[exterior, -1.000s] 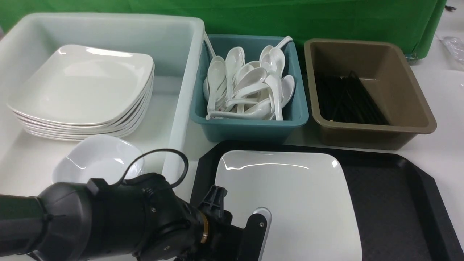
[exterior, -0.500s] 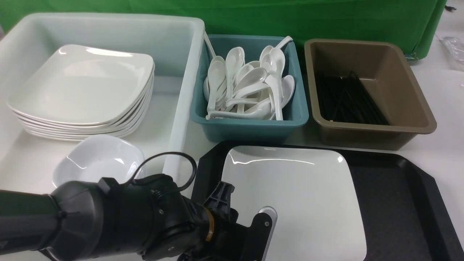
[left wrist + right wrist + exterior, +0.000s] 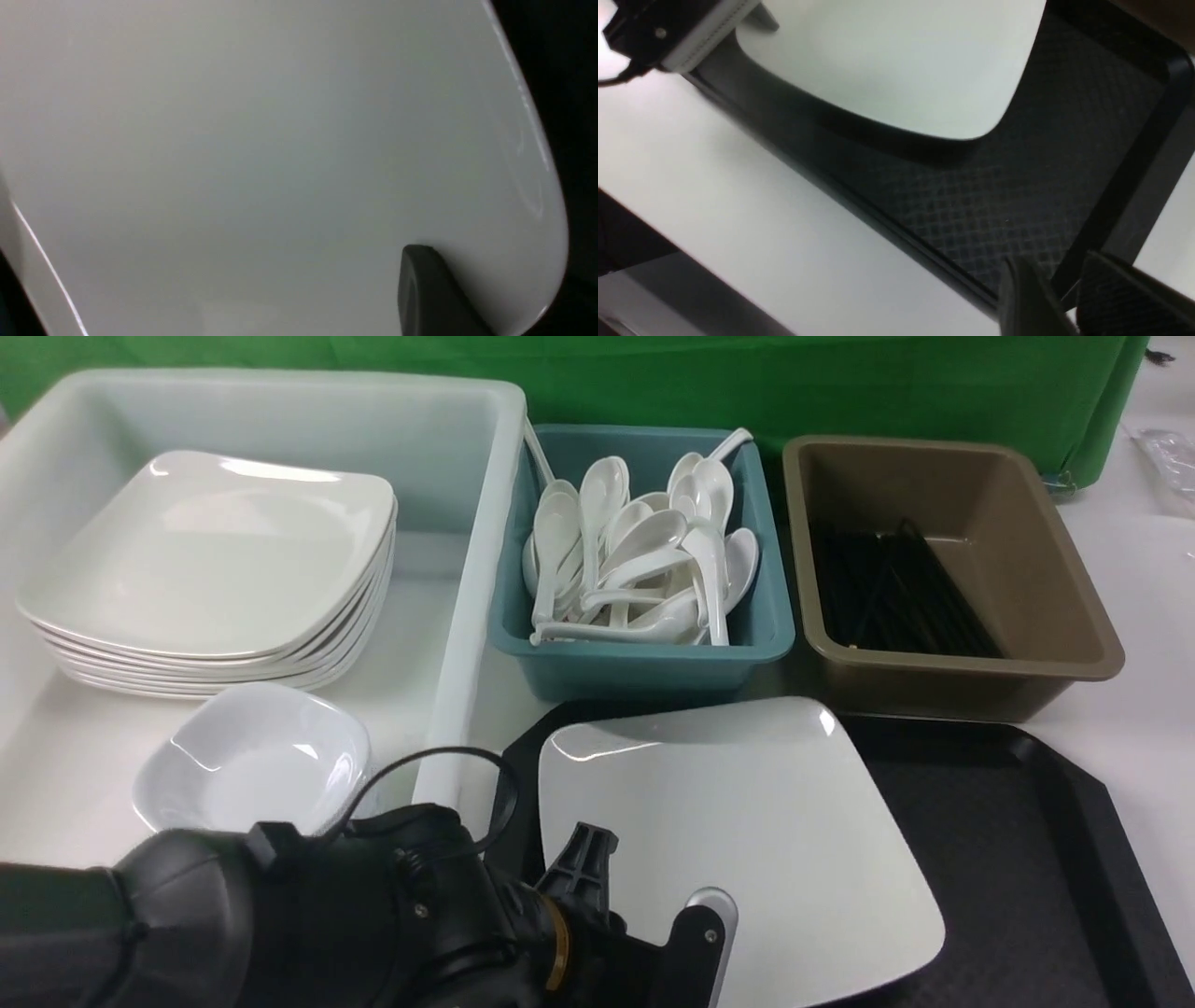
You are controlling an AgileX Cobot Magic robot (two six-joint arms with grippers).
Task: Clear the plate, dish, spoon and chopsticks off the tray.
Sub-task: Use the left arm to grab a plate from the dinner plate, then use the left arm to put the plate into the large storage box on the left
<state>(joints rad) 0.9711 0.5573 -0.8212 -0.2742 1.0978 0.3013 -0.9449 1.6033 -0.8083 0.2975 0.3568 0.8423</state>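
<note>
Left gripper (image 3: pixel 707 924) is pinched onto the near edge of the plate (image 3: pixel 747 821), one finger pad (image 3: pixel 434 294) pressed on the glossy top. The plate hangs tilted above the tray (image 3: pixel 1027 859), its far edge over the tray's far rim. It's a wide, slick plate held by one edge, so I'd say it could pivot in that pinch. The lift wants to go high, then swing slowly and level.

Left of the tray sits the white tub (image 3: pixel 467 616), which holds a stack of plates (image 3: pixel 215 551) with the small dish (image 3: pixel 252 770) in front. Its wall must be cleared before the plate is squared onto the stack.

Beyond the tray, a teal bin (image 3: pixel 644 667) is heaped with soup spoons (image 3: pixel 644 569), and a brown tub (image 3: pixel 1046 551) holds the black chopsticks (image 3: pixel 896 597).

The right gripper (image 3: pixel 1052 263) hovers at the tray's rim, holding nothing. It is not fully closed.
</note>
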